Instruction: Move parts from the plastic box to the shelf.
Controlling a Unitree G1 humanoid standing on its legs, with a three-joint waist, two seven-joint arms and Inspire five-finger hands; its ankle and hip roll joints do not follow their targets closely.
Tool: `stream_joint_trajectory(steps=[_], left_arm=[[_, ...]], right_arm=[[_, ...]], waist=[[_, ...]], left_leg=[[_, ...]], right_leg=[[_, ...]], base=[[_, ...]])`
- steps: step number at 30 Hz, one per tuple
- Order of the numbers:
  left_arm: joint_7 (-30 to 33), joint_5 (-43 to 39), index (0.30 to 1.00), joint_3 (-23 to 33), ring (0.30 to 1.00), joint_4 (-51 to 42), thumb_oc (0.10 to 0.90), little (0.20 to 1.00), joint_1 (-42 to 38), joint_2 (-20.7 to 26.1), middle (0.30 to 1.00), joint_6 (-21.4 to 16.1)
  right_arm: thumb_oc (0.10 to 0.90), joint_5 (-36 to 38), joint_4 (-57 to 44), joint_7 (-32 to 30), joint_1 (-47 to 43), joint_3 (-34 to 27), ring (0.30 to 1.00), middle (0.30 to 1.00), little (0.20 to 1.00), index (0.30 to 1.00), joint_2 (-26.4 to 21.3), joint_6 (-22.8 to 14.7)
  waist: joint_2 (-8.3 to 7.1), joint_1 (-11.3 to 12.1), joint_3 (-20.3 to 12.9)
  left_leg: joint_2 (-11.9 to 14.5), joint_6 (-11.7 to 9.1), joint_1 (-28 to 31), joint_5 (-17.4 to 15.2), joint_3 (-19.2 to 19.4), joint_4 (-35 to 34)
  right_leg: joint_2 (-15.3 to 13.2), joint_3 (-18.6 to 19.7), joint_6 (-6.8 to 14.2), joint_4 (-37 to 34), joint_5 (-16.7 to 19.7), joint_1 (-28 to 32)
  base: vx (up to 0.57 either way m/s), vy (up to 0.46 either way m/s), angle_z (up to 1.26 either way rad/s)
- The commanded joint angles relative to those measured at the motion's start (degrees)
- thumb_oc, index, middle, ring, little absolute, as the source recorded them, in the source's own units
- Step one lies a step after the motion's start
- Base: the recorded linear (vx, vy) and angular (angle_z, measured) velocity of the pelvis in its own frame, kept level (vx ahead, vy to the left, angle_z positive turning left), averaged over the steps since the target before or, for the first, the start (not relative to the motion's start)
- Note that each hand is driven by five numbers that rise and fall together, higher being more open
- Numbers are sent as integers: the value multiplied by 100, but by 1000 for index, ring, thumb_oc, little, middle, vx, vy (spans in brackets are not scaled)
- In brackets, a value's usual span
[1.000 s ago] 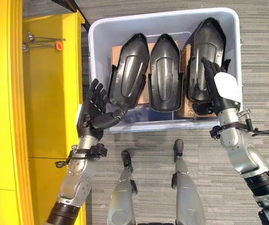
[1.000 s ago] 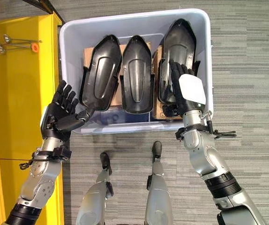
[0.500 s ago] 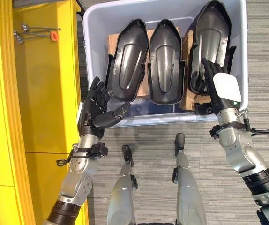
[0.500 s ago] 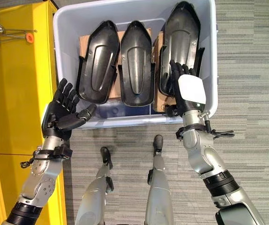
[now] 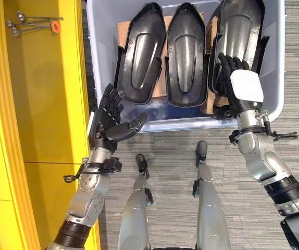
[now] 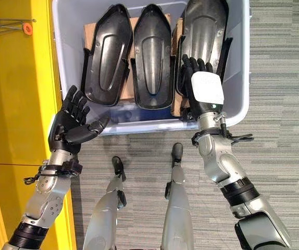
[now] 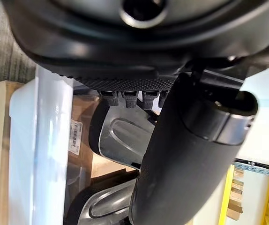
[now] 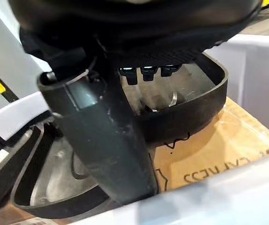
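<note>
In the upper middle of the frame we see the plastic box [image 5: 94, 62], and inside it three black parts stand side by side on brown cardboard [image 5: 123, 31]. The right part [image 5: 238, 36] sits higher than the middle part [image 5: 187, 57] and the left part [image 5: 141, 57]. Each is a long, glossy, hollow shell with a raised rim, narrow at one end (smooth plastic, we judge, so probably slippery).

The right hand [image 5: 235, 86] lies over the lower end of the right part, its fingers reaching onto it; whether they already close around the rim we cannot tell, because the wrist view is too near. The left hand [image 5: 108, 122] hovers at the lower left corner of the box, spread with palm facing inward, holding nothing.

The risk we see: a one-hand lift could let the shell slide or swing, or catch on the middle part just beside it. The yellow shelf [image 5: 45, 104] stands at the frame's left.
</note>
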Motion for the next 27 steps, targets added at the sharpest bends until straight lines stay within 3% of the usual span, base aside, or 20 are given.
stream_joint_trajectory(steps=[1, 11, 12, 13, 14, 27], left_arm=[[-73, 208, 1000, 61, 1000, -509, 900, 1000, -171, 96, 1000, -672], [-195, 183, 1000, -96, 1000, -252, 900, 1000, -397, 83, 1000, -779], [-187, 181, 1000, -102, 1000, -249, 900, 1000, -407, 85, 1000, -777], [-188, 187, 1000, -101, 1000, -244, 900, 1000, -412, 79, 1000, -780], [-196, 188, 1000, -100, 1000, -236, 900, 1000, -422, 68, 1000, -782], [-217, 155, 1000, -74, 1000, -298, 900, 1000, -455, 87, 1000, -700]], right_arm=[[900, -148, 174, -421, -559, 10, 1000, 1000, 1000, 1000, -275, 24], [900, 499, 1575, -518, -1101, 327, 1000, 1000, 1000, 1000, -307, 138], [706, 615, 1661, -487, -1118, 331, 728, 728, 728, 728, -293, 163], [590, 680, 1725, -504, -1126, 342, 566, 566, 566, 566, -279, 162], [400, 818, 1857, -534, -1132, 347, 300, 300, 300, 300, -244, 133], [400, 914, 1857, -242, -1091, 259, 300, 300, 300, 300, -122, 144]], waist=[[259, 43, -64], [358, 186, -64], [366, 191, -64], [370, 194, -64], [378, 204, -64], [359, 189, -64]], left_leg=[[-288, 235, -534, -110, -200, 391], [-314, 223, -759, -74, -262, 454], [-317, 225, -768, -74, -265, 460], [-315, 226, -778, -74, -264, 462], [-312, 227, -805, -74, -269, 480], [-305, 235, -868, -81, -274, 541]], right_leg=[[144, -204, -239, 993, -1201, -130], [113, -310, -244, 1094, -1213, -328], [114, -308, -247, 1108, -1216, -343], [115, -306, -249, 1117, -1218, -357], [111, -304, -253, 1139, -1222, -385], [134, -280, -265, 1237, -1244, -461]], base=[[0, 0, 0], [-9, -16, 6], [0, 0, 0], [0, 0, 0], [0, 0, 0], [1, 0, 1]])
